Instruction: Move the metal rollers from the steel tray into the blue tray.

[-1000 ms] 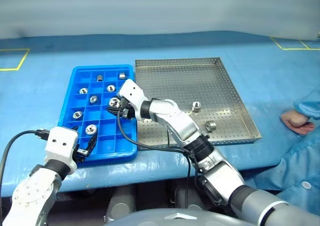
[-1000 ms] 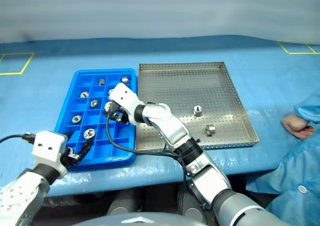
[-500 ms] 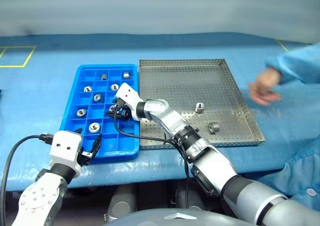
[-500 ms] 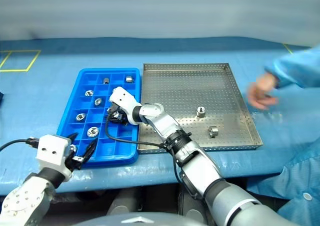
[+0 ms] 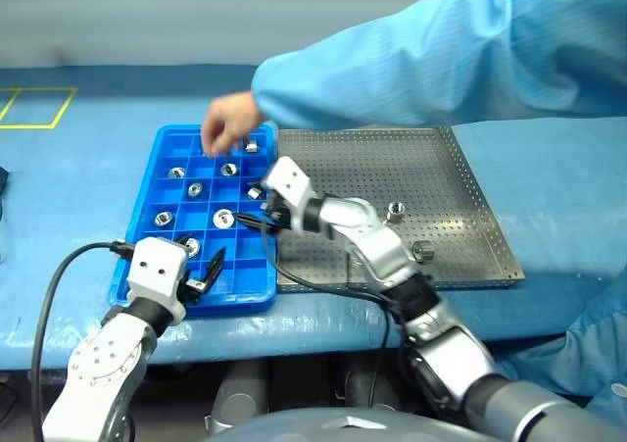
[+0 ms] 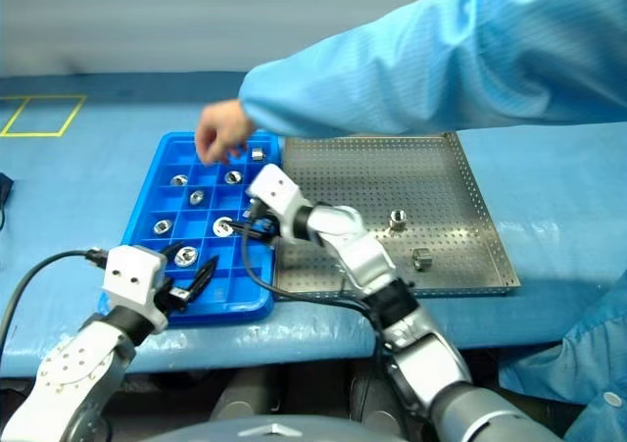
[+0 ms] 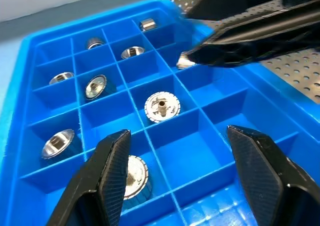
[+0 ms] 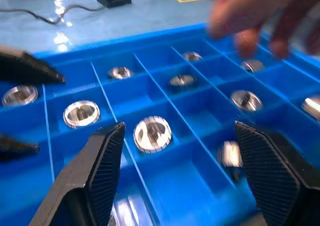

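Blue tray (image 5: 147, 266) holds several metal rollers (image 5: 223, 218) in separate compartments. Right gripper (image 5: 263, 210) hovers over its near-right cells, fingers (image 8: 100, 171) apart and empty. Left gripper (image 5: 204, 273) sits at the front rim, fingers apart, empty. Two rollers lie on the steel tray (image 5: 460, 197). A person's hand (image 5: 227, 128) reaches over the far cells.

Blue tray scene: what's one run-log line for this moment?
right hand: open, empty, over blue tray | left hand: open | steel tray: two metal rollers left
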